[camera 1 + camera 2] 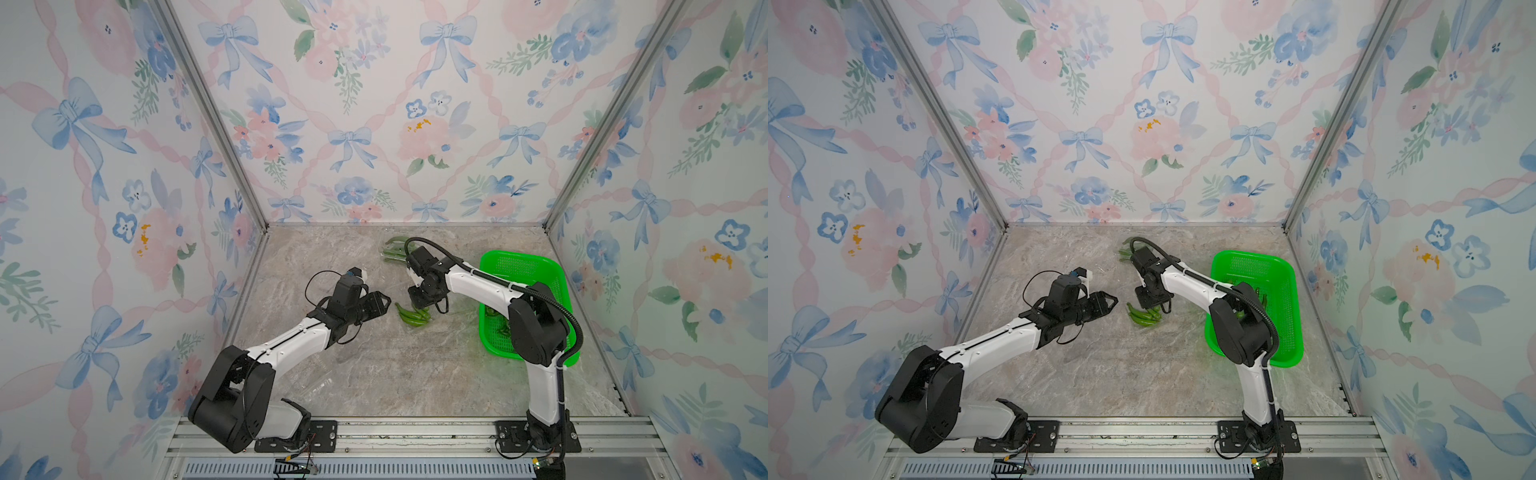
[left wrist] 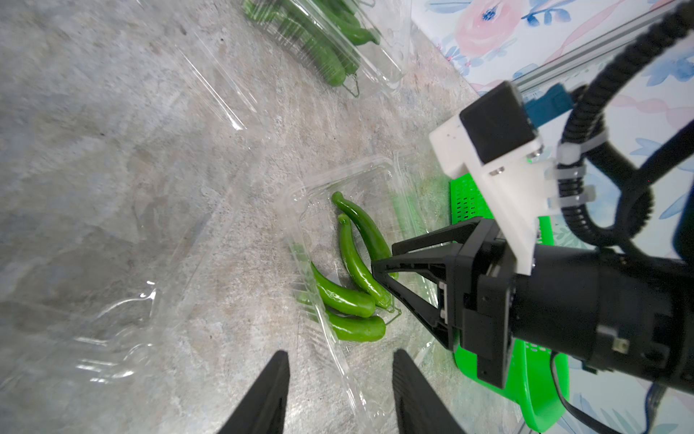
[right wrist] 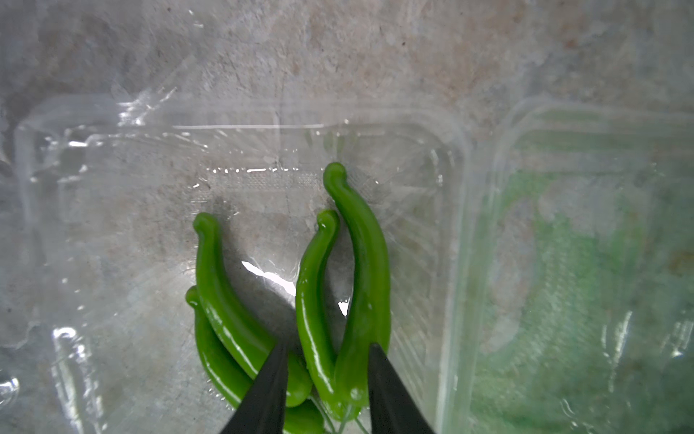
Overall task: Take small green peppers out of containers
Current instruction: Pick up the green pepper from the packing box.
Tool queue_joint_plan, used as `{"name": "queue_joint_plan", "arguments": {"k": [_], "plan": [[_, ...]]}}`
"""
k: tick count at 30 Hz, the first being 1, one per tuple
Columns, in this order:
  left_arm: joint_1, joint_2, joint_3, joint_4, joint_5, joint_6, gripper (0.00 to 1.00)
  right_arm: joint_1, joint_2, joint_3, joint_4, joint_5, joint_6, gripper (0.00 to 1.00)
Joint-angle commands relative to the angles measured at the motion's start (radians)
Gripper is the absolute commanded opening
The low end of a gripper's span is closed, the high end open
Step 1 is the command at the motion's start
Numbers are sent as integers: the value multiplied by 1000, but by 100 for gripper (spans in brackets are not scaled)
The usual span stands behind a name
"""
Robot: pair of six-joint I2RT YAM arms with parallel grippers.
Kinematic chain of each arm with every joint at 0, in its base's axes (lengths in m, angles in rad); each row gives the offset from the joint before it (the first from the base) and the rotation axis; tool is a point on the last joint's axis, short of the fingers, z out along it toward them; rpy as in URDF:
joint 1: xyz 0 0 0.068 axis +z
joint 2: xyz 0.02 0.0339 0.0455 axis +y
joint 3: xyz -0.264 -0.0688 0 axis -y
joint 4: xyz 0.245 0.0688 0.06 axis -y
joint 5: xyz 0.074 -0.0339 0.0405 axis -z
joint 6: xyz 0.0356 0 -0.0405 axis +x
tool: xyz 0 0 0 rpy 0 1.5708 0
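Several small green peppers lie in a clear container mid-table. My right gripper points down into it, its fingers part open on either side of two peppers; two more lie beside them. My left gripper hovers open just left of that container, whose rim runs between its fingers without being clamped. A second container with peppers sits toward the back wall, partly hidden by the right arm.
A large green perforated basket stands at the right with a few peppers inside, partly hidden by the right arm. Empty clear trays lie near the left arm and further off.
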Motion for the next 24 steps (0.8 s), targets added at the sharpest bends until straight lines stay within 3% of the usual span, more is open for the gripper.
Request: {"name": "queue_joint_plan", "arguments": {"k": [1, 11, 15, 24], "plan": [[4, 9, 0, 2, 14, 14, 48, 13, 35, 14, -39, 44, -2, 37], [4, 26, 14, 2, 19, 17, 47, 13, 95, 28, -40, 76, 27, 34], [4, 27, 16, 2, 20, 18, 47, 13, 104, 29, -36, 67, 29, 20], [2, 36, 26, 2, 18, 21, 47, 14, -30, -9, -30, 51, 41, 13]]}}
